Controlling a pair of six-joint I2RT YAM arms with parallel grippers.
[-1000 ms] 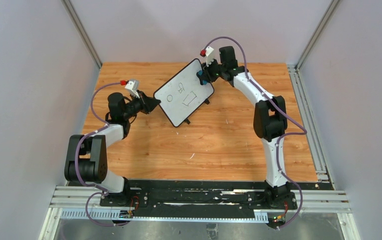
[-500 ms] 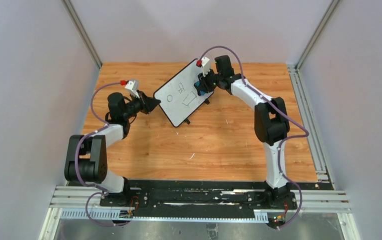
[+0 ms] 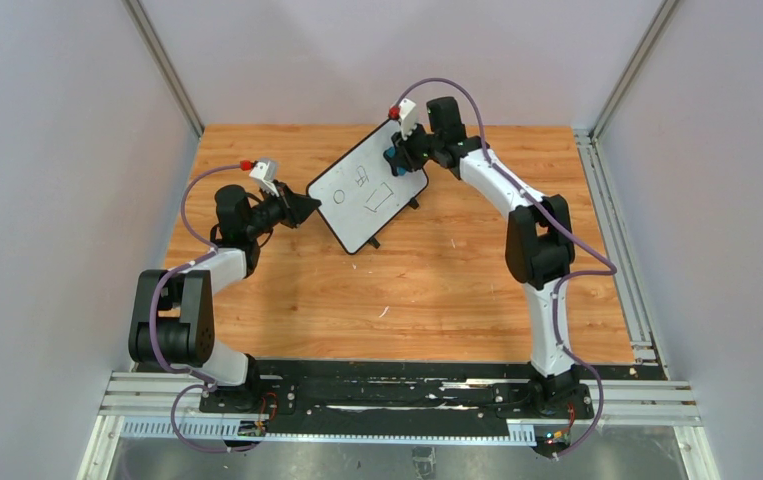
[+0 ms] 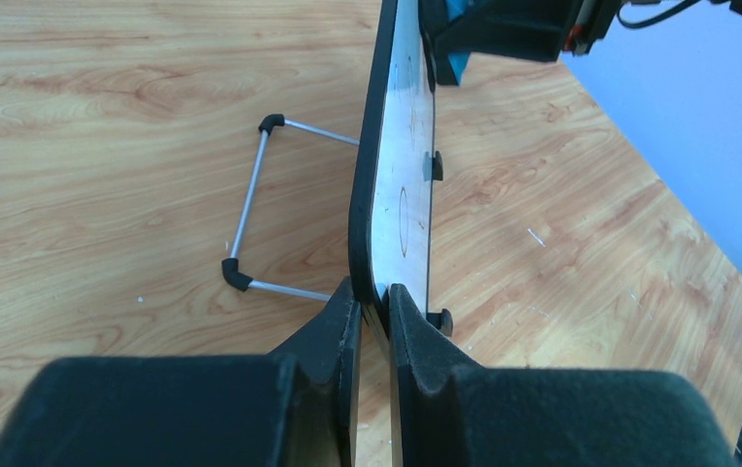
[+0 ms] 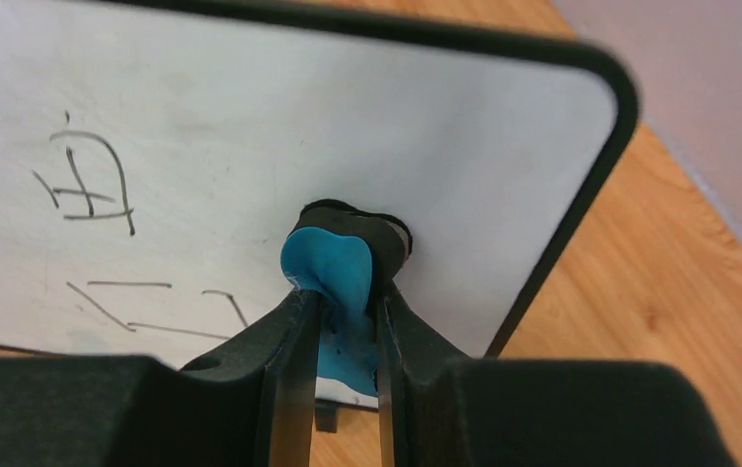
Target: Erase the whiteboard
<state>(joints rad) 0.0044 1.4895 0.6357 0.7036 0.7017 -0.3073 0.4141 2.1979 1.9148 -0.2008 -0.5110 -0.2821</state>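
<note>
Shifted leftward in frame, the right gripper (image 5: 342, 297) clamping a blue bone-shaped eraser (image 5: 333, 263) could, pressing hard, twist the black-framed white whiteboard (image 3: 357, 200) out of the pinching left gripper (image 4: 374, 297).

eraser (image 5: 333, 272) partly hidden, whiteboard (image 5: 250, 126) cropped left

The whiteboard (image 3: 368, 187) has a white face, a thin black frame and black pen lines: a circle, a scribble and a slanted rectangle. Against its face, the eraser (image 5: 333, 277) is bright blue with a black pad. Beneath it, the table (image 3: 437, 290) is orange-brown woodgrain. Behind it, the silver wire stand (image 4: 250, 209) has black corners.
</note>
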